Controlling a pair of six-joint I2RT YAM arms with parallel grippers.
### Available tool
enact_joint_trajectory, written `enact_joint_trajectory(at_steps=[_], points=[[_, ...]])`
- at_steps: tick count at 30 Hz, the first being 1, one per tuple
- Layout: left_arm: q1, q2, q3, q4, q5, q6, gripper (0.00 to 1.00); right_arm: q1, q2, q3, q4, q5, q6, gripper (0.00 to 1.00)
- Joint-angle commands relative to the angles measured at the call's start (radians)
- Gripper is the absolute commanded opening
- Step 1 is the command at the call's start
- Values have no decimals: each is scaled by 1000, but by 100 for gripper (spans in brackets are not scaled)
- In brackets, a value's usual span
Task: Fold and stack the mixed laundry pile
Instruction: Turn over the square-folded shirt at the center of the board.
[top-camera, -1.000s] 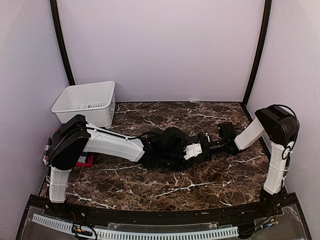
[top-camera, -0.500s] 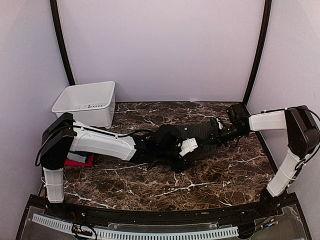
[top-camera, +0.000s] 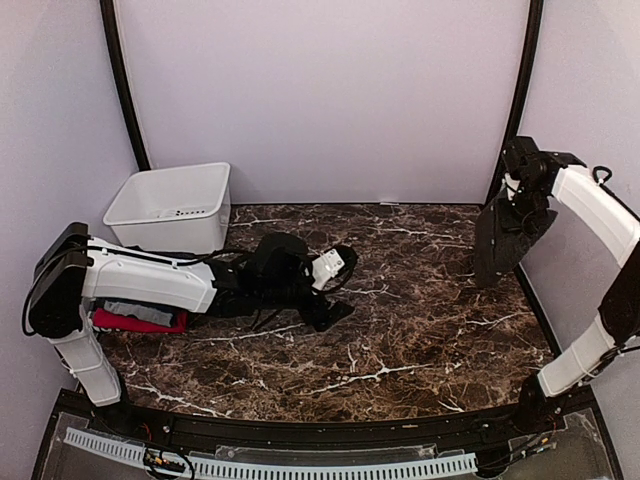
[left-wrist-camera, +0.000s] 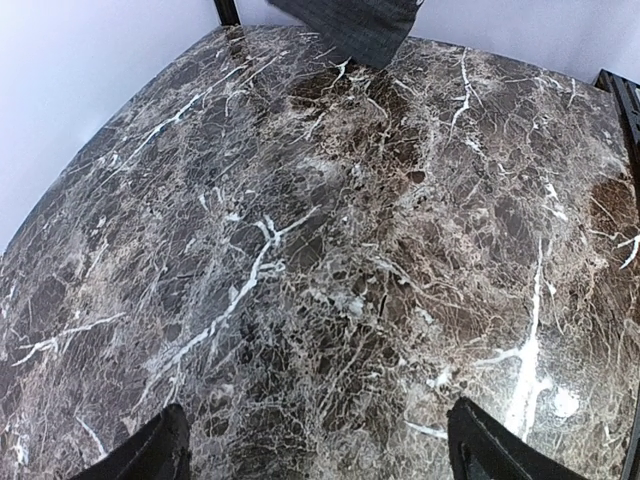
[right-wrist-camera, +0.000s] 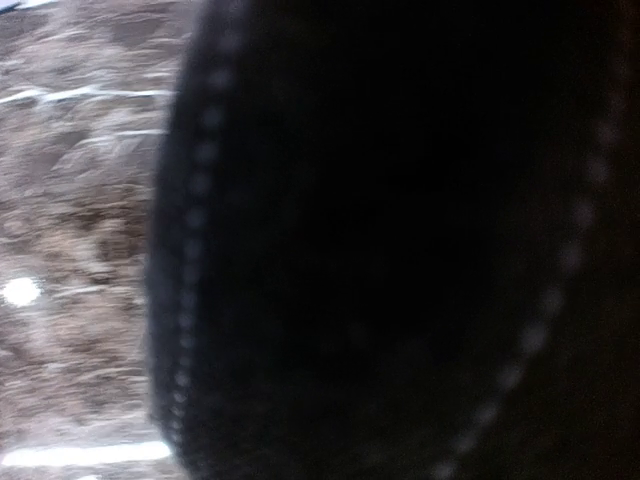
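Observation:
My right gripper (top-camera: 517, 204) is raised at the far right edge of the table and is shut on the dark charcoal shirt (top-camera: 497, 245), which hangs bunched below it with its bottom near the tabletop. The right wrist view is filled by that dark cloth (right-wrist-camera: 400, 250), a line of pale stitching showing; my fingers are hidden there. My left gripper (top-camera: 343, 284) lies low over the table's middle left, open and empty, and its wrist view shows both fingertips (left-wrist-camera: 150, 455) wide apart over bare marble. The hanging shirt (left-wrist-camera: 350, 25) shows at the top of that view. A folded red T-shirt (top-camera: 135, 322) with a grey-blue garment (top-camera: 130, 309) on it lies at the left edge, partly under my left arm.
A white plastic bin (top-camera: 170, 205) stands at the back left corner. Black frame posts (top-camera: 515, 110) rise at both back corners, the right one close to my raised right arm. The marble table (top-camera: 400, 340) has a raised front rail.
My right gripper closed on the dark shirt at mid-table and carried it up and to the far right. My left gripper opened, let go of the shirt and drew back left.

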Motion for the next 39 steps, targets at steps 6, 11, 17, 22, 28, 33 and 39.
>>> enact_joint_trajectory(at_steps=[6,11,17,22,28,33,39], points=[[58,-121,-56,-9,-5,-54,88,95,206,87,-152,377,-127,0],[87,-167,-71,-47,-27,-148,88,426,545,148,-280,388,1,0],[243,-284,-136,-78,61,-365,88,723,822,326,-296,209,98,0],[291,-390,-175,-121,50,-451,88,828,906,418,-273,110,140,0],[330,-513,-200,-163,-15,-551,90,917,863,503,-226,-23,172,44],[374,-525,-190,-207,-27,-605,93,922,644,503,-43,-208,144,74],[380,-400,-155,-176,132,-636,94,754,269,215,288,-441,88,80]])
